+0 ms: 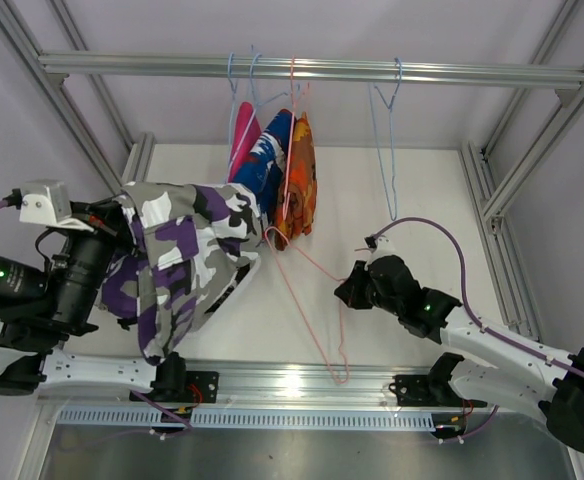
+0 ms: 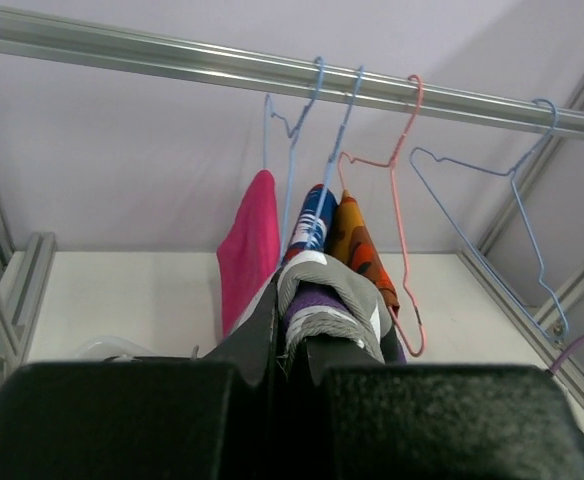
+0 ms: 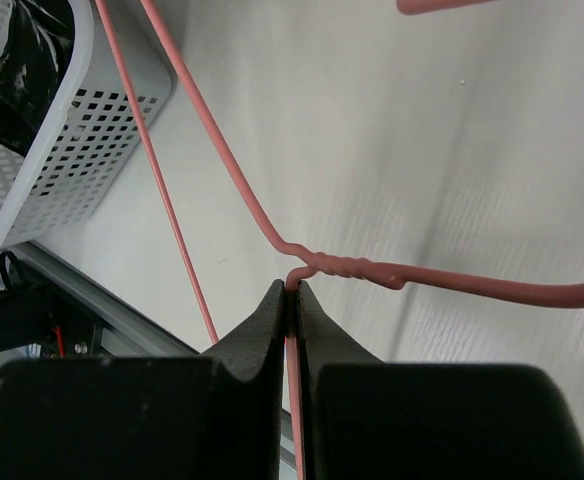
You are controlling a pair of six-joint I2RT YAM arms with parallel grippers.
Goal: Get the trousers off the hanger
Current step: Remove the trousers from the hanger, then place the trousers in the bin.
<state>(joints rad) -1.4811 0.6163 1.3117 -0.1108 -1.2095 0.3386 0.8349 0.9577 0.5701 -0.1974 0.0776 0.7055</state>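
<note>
Left end effector [image 2: 290, 300] closed on a fold of the purple-white patterned trousers [image 1: 187, 260], which drape over the left side of the desk [image 1: 412, 190]. Right end effector [image 3: 294, 292] closed on the pink wire hanger [image 3: 357, 268] just below its twisted neck. Pink trousers [image 1: 242, 150], blue patterned trousers [image 1: 268, 160] and orange trousers [image 1: 302, 190] hang from the rail [image 1: 452, 72].

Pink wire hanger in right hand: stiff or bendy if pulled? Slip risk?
Probably springy, not rigid: the pink hanger is thin wire with long curving sides. Likely light. It may pivot or slip in the right hand, which pinches only one strand by the twisted neck.
</note>
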